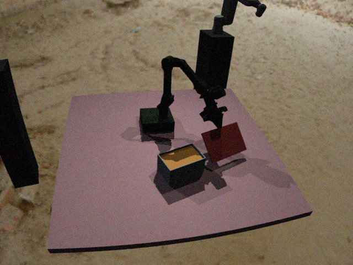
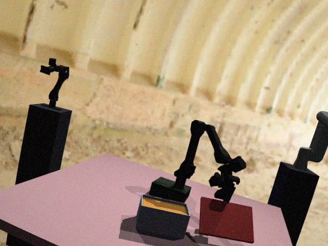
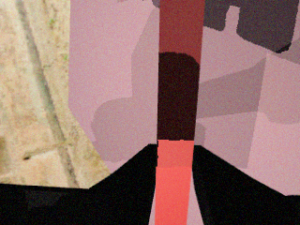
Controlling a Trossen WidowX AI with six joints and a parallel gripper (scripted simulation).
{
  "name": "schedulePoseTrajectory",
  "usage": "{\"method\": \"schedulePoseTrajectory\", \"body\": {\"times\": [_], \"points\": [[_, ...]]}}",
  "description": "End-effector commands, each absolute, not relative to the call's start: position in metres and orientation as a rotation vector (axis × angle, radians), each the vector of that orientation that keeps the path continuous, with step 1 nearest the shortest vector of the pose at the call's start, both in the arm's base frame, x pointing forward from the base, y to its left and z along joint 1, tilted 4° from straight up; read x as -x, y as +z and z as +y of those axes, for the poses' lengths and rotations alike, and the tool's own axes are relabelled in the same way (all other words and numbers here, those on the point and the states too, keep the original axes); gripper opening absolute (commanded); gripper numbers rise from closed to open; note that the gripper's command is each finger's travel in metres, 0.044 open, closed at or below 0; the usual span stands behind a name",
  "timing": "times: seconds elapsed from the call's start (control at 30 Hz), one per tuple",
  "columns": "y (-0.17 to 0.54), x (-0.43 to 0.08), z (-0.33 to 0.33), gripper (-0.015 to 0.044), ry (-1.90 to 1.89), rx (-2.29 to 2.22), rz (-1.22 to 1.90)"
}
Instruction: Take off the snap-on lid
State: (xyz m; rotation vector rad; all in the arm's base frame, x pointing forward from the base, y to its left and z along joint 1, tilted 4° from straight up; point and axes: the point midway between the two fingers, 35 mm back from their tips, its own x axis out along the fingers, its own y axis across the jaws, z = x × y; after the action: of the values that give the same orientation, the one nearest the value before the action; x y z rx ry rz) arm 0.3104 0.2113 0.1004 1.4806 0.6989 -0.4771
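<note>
Top view, pincer: the black two-fingered gripper (image 1: 219, 125) (image 2: 225, 199) (image 3: 173, 152) is clamping the upper edge of the flat dark-red rectangular lid (image 1: 228, 143) (image 2: 227, 222) (image 3: 173, 183).
Top view, lid: it is hanging steeply on edge, beside the box and clear of its rim.
Top view, box: the dark blue-grey rectangular storage box (image 1: 185, 172) (image 2: 161, 222) is standing upright and uncovered, showing its orange inside.
Top view, table: the pink flat-topped table (image 1: 113, 199) (image 2: 79, 201) is bearing the box and catching the lid's narrow shadow below the panel.
Exterior view, lid: its broad red face is facing this camera, the plate standing nearly upright near the box, with a gap showing between them.
Exterior view, arm: the black jointed arm (image 1: 167, 77) (image 2: 194, 145) is reaching over from its dark green block base (image 1: 150, 128) (image 2: 161, 185) and pointing its gripper downward.
Wrist view, grip: the two black fingers are pressing on either side of the lid, whose thickness is running as a red strip between them.
Wrist view, underside: which face is the lid's top, I cannot tell.
Step in hand: the removal is looking finished; the laying down is seemingly under way.
Next move: it is calling for lowering the bottom edge to the table, tipping the lid flat with its top upward, then releasing, all away from the box.
</note>
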Motion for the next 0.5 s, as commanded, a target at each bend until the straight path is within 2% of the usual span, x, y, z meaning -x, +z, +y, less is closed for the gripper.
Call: {"method": "schedulePoseTrajectory", "body": {"times": [0.0,0.47], "points": [[0.099,-0.312,0.211,0.0,-0.477,-1.489,0.687],[0.088,-0.311,0.211,0.0,-0.477,-1.489,0.687]]}}
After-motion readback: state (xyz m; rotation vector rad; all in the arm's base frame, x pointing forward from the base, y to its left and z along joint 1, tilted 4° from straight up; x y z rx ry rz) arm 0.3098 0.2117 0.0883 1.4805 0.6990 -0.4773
